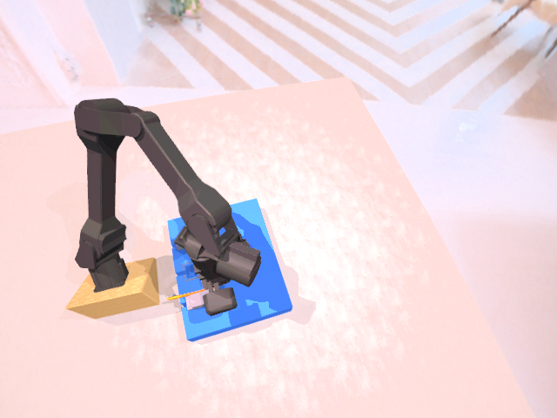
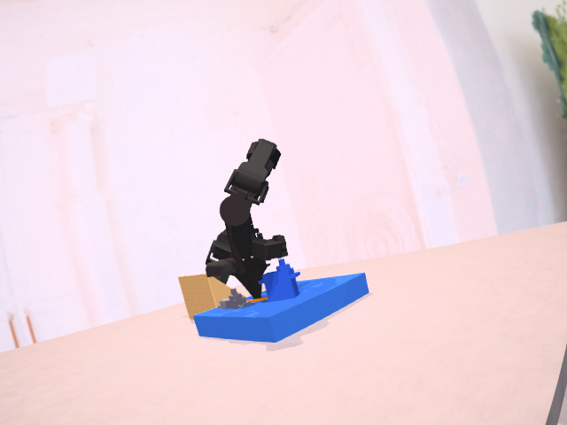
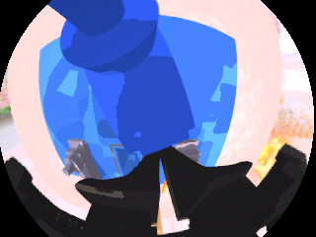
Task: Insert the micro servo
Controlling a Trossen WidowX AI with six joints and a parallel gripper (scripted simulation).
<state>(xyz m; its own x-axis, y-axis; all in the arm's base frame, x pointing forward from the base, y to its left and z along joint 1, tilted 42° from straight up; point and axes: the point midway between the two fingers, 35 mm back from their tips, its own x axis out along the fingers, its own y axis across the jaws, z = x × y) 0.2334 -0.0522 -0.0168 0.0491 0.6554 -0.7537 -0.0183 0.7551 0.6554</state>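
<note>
Wooden base block [image 2: 198, 292] sits off the left end of the blue deck [image 2: 320, 297], touching or just beside it. On the deck's left end is a grey seated servo [image 2: 232, 299], low in its pocket. An orange cable [image 2: 257, 299] runs from near it along the deck top toward the deck's middle. The gripper [image 3: 161, 161] points down at the deck just right of the grey servo. Jaws are pinched fully together with nothing between them, so it holds nothing. Right of the gripper, near the deck's middle, the loose micro servo [image 2: 280, 283] stands on the deck top. Its shaft is up, it looks slightly tilted, and it is clearly proud of the surface, so it is not seated. It is just ahead of the fingertips in the wrist view, maybe touching; hard to tell. The marked pocket is probably the faint outline near the fingertips, but the view is too blurry to confirm. Risks from here:
- Nudging with closed jaws could tip the tall servo over or slide it past the pocket.
- The cable could drag, snag on the grey servo, or miss the side notch.
- An ear could hang on the pocket rim and leave the servo cocked.
</note>
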